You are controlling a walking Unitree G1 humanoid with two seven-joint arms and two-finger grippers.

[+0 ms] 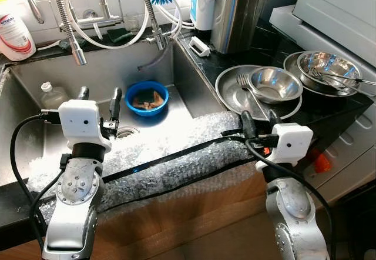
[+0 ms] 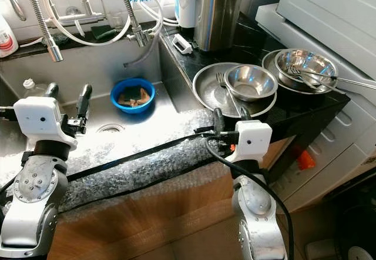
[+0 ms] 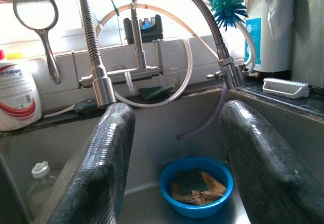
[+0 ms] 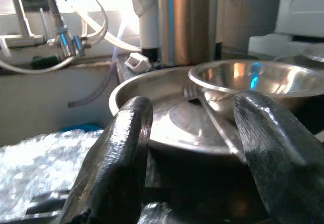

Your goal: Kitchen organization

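A blue bowl [image 1: 147,98] holding a sponge and scraps sits on the floor of the steel sink [image 1: 106,66]. My left gripper [image 1: 100,94] hovers open over the sink, just left of that bowl [image 3: 196,186]. On the black counter lies a wide steel plate [image 1: 229,95] carrying a small steel bowl [image 1: 276,85] and a fork [image 1: 249,94]. My right gripper [image 1: 259,119] stands open at the plate's near edge, holding nothing. Further right, more steel bowls [image 1: 326,69] are stacked with utensils inside.
Spring faucet hoses [image 1: 67,22] hang over the sink. A plastic bottle [image 1: 51,94] lies at its left, and a soap bottle [image 1: 14,36] stands on the ledge. Bubble wrap [image 1: 176,154] covers the front edge. A steel canister [image 1: 238,13] and a white appliance [image 1: 341,7] stand behind the dishes.
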